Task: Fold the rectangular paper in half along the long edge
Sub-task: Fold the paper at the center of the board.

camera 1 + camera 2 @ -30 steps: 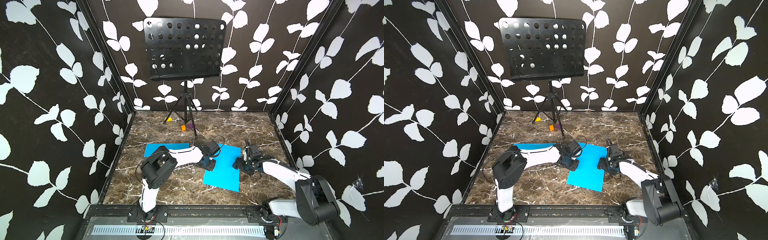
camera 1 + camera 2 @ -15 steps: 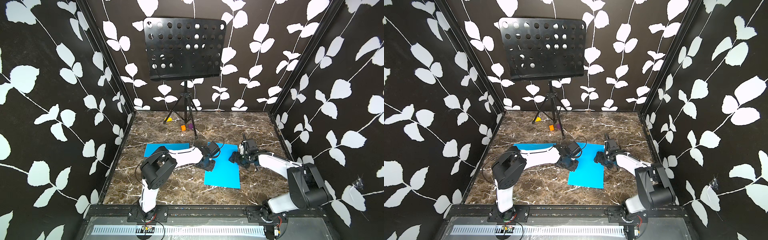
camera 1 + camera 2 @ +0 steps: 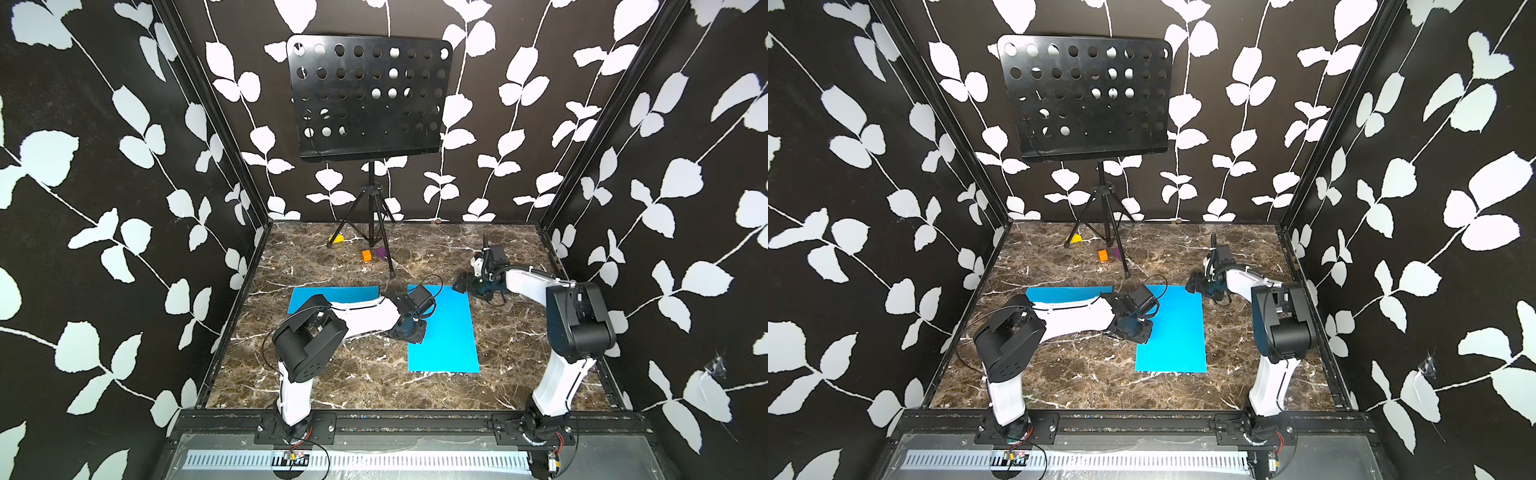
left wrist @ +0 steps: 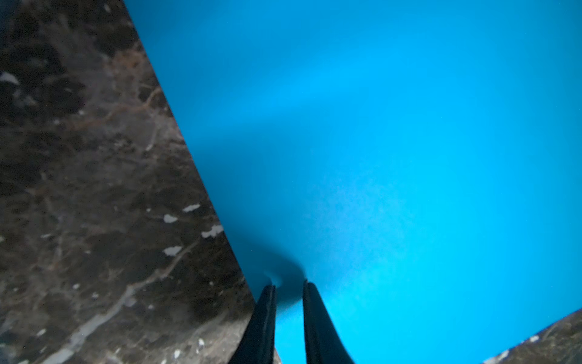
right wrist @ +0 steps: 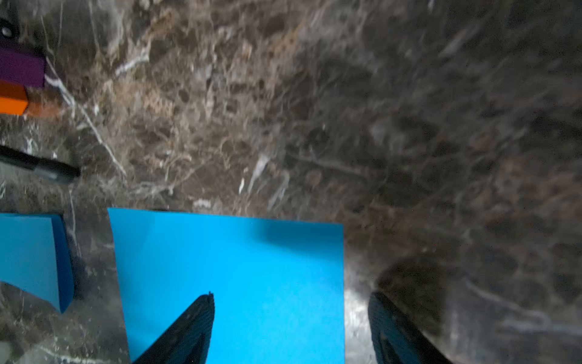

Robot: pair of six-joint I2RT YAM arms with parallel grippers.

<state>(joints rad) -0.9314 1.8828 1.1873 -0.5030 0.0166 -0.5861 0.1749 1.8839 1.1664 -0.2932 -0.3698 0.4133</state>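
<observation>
A second blue sheet (image 3: 332,293) lies near the counter's (image 3: 340,374) left edge, partly under the left arm; it looks already folded.

The left gripper (image 4: 288,285) is tipped down on the paper (image 3: 446,332), just inside its left long edge, about midway along. Its fingers are drawn nearly together with a slim gap between them. I cannot tell whether a pucker of paper is caught there.

The paper lies flat and unfolded a little right of the counter's middle, with its long edges running front to back.

The right gripper (image 5: 291,296) is spread wide and low at the paper's far right corner. One finger (image 5: 192,327) is over the sheet and the other is over bare counter. It holds nothing.

The sheet is probably thin, light and limp. On polished stone it should skate at a nudge, and an edge lying flat gives a finger little to get under. The far right corner, or the right long edge near it, seems the place to nip it. Lifted from one point it will likely sag and twist. Pressing down on the left side should keep it from sliding as the right edge is carried over.
</observation>
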